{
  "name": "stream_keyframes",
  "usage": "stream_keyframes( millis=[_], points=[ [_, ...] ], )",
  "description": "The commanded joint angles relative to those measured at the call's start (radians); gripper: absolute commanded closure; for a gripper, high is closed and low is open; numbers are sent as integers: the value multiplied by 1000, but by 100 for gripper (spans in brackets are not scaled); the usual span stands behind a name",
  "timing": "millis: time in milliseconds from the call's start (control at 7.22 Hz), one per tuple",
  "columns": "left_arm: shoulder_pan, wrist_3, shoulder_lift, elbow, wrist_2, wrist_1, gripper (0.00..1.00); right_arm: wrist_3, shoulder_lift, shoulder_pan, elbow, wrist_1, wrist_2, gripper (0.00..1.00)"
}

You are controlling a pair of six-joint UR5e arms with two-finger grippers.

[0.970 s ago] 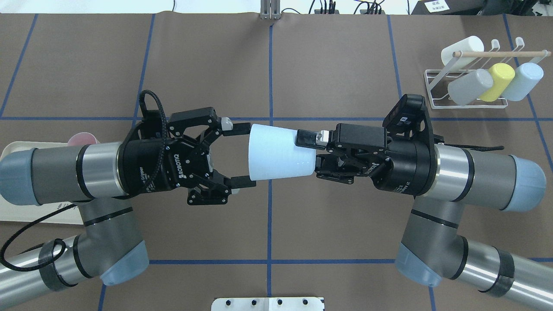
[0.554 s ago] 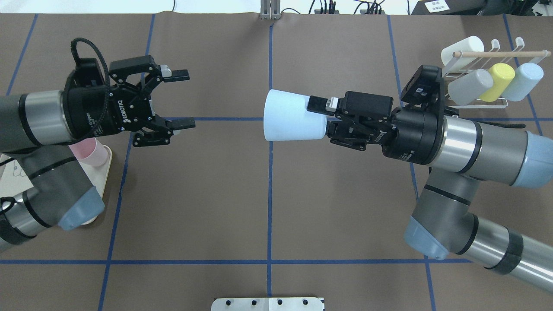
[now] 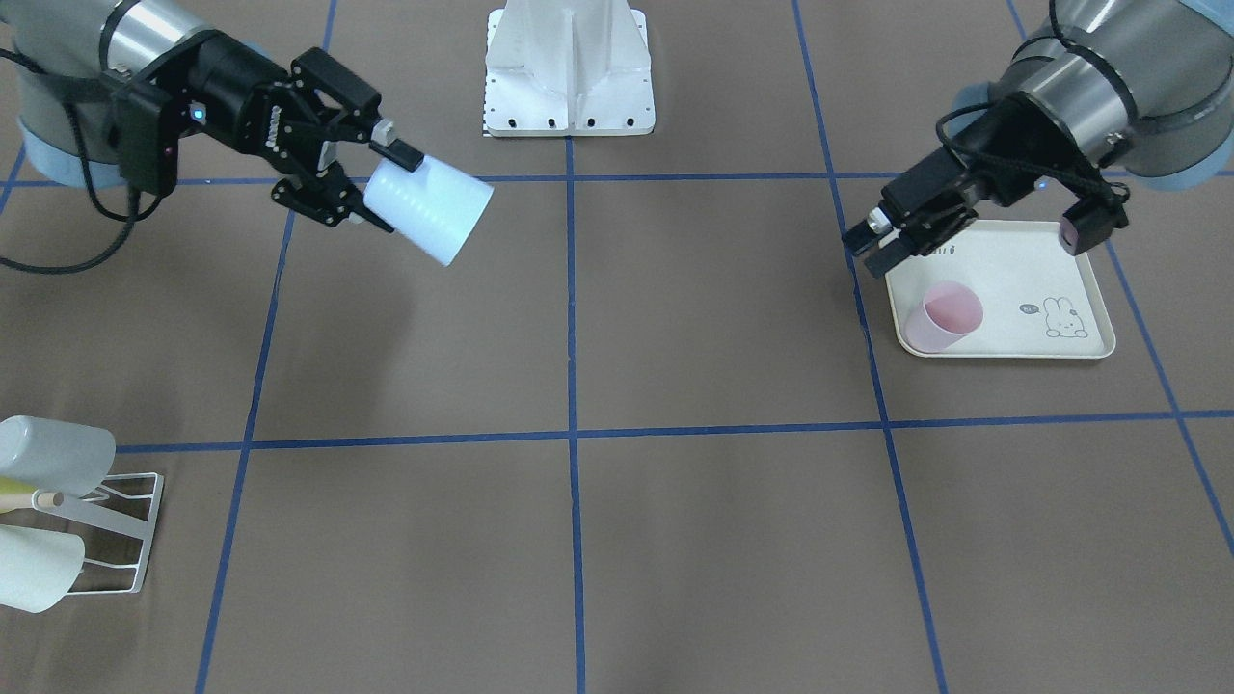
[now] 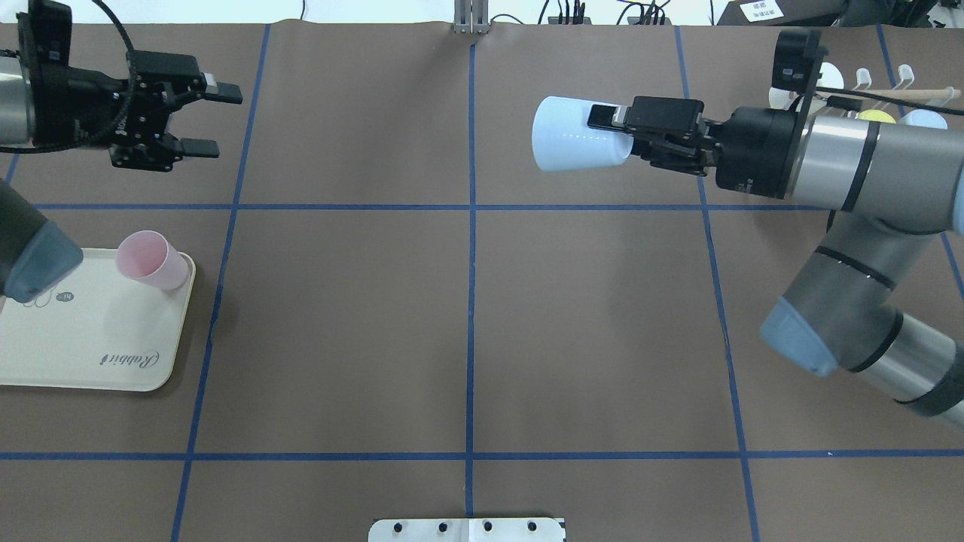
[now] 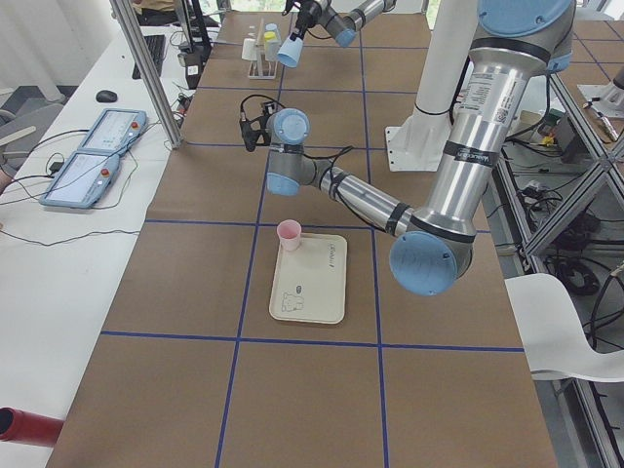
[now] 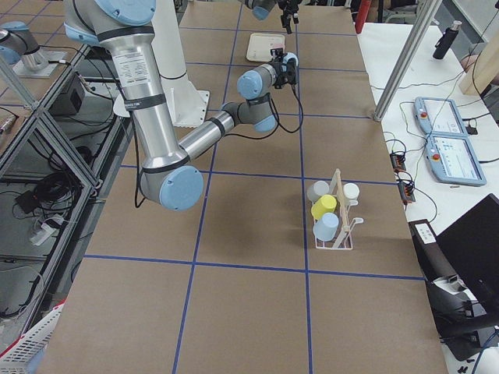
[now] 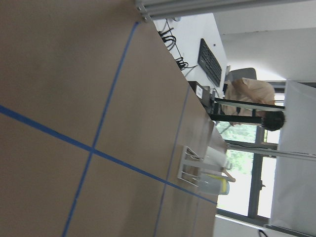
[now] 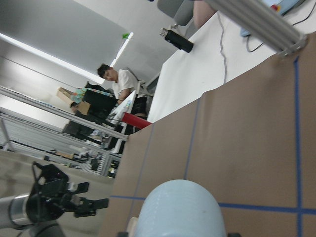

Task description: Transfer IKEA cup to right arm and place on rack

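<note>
One pale blue cup (image 4: pixel 572 143) is what you're looking for, and you'll find it in the air above the table (image 4: pixel 467 324), lying on its side. Its wide mouth points toward the robot's left, away from the wrist that carries it. The right gripper (image 4: pixel 611 135) has it by the narrow bottom end, jaws clamped on it from outside. In the view facing the robot you can see one finger (image 3: pixel 395 154) lying over the top of the cup and the other beneath it. In the overhead view the cup hangs over the far half of the table, on the right arm's side of the centre tape line.

Look past the right arm's (image 4: pixel 836 165) wrist and you'll spot the rack (image 3: pixel 147 532) near the table's far right corner. The wrist covers most of it from above. From the table's right end you can count four cups on it: a grey cup (image 6: pixel 317 190), a white cup (image 6: pixel 352 190), a yellow cup (image 6: pixel 323 207) and another pale blue one (image 6: pixel 326 226).

Over on the other side, well apart from the cup, the left gripper (image 4: pixel 215 120) hangs above the table with its jaws apart and nothing between them. Nearer the robot on that side you'll see a cream tray (image 4: pixel 90 339) flat on the table, with a pink cup (image 4: pixel 147 260) standing in one corner of it.
</note>
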Motion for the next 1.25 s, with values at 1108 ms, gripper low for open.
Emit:
stream_keyframes(
  millis=[1108],
  points=[
    [-84,712,185,-62,-6,629,3,-1132,139,548,-222,-1043,296,100]
  ],
)
